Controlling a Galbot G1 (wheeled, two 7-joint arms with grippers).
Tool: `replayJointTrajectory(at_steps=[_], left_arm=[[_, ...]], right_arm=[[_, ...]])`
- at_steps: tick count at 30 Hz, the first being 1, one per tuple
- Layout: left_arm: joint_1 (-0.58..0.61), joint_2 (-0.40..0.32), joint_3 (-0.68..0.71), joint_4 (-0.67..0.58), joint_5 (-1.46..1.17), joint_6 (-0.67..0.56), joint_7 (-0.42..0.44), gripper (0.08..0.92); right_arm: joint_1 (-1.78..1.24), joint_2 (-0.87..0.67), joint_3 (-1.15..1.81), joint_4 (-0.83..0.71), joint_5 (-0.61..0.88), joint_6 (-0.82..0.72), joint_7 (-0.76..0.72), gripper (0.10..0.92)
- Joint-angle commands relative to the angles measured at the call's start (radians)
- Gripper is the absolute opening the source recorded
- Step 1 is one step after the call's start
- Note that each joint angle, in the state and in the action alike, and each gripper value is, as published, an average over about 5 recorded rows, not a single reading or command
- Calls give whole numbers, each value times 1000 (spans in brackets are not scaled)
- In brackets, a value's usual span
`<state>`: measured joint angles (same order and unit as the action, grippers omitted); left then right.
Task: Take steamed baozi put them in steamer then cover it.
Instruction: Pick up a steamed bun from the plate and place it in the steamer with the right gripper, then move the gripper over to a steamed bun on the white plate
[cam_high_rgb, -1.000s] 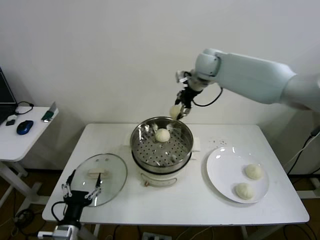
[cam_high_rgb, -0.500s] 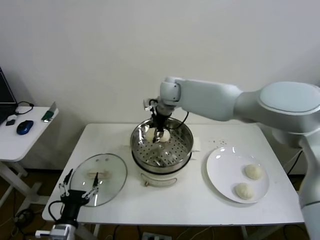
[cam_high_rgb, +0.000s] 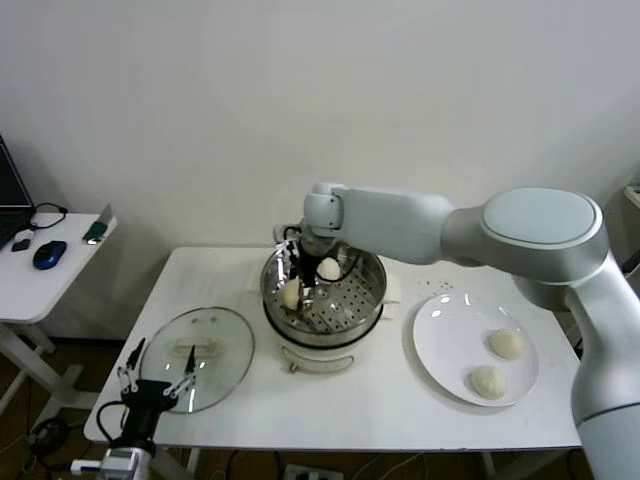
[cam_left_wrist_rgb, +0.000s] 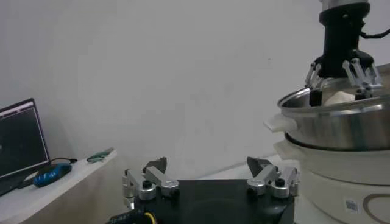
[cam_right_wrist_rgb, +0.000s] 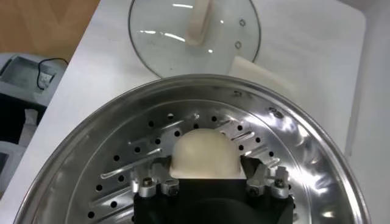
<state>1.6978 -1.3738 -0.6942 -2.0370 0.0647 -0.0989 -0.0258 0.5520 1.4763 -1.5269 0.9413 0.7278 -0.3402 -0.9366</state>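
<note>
The steamer (cam_high_rgb: 365, 300) stands mid-table on its white base. My right gripper (cam_high_rgb: 292, 291) reaches down into its left side, open around a baozi (cam_high_rgb: 291, 296) resting on the perforated floor. In the right wrist view that baozi (cam_right_wrist_rgb: 204, 152) sits between the jaws of the right gripper (cam_right_wrist_rgb: 205, 168). A second baozi (cam_high_rgb: 328, 268) lies at the steamer's back. Two more baozi (cam_high_rgb: 507, 343) (cam_high_rgb: 488, 381) lie on the white plate (cam_high_rgb: 440, 340) at right. The glass cover (cam_high_rgb: 215, 335) lies flat on the table at left. My left gripper (cam_high_rgb: 155, 386) hangs open and empty at the table's front left edge.
In the left wrist view the left gripper (cam_left_wrist_rgb: 210, 173) is open, with the steamer (cam_left_wrist_rgb: 341, 122) and the right gripper (cam_left_wrist_rgb: 341, 67) beyond it. A side table (cam_high_rgb: 40, 275) with a blue mouse (cam_high_rgb: 48, 254) stands at far left.
My right gripper carried the baozi from above the steamer's back rim down into its left side. The left arm barely moved.
</note>
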Motion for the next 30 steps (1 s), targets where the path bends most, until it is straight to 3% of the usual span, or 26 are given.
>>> replayJointTrajectory(at_steps=[1, 9, 20, 30], left_arm=[[3, 1, -2, 2, 1, -1, 0, 823], [9, 0, -6, -3, 1, -2, -1, 823], [2, -2, 2, 1, 5, 3, -11, 823], [12, -4, -4, -8, 13, 5, -14, 823]], right_arm=[[-15, 2, 5, 5, -11, -6, 5, 819], [105, -133, 16, 106, -9, 1, -17, 823], [401, -553, -137, 433, 33, 67, -89, 823], [305, -933, -166, 647, -219, 77, -103, 823]])
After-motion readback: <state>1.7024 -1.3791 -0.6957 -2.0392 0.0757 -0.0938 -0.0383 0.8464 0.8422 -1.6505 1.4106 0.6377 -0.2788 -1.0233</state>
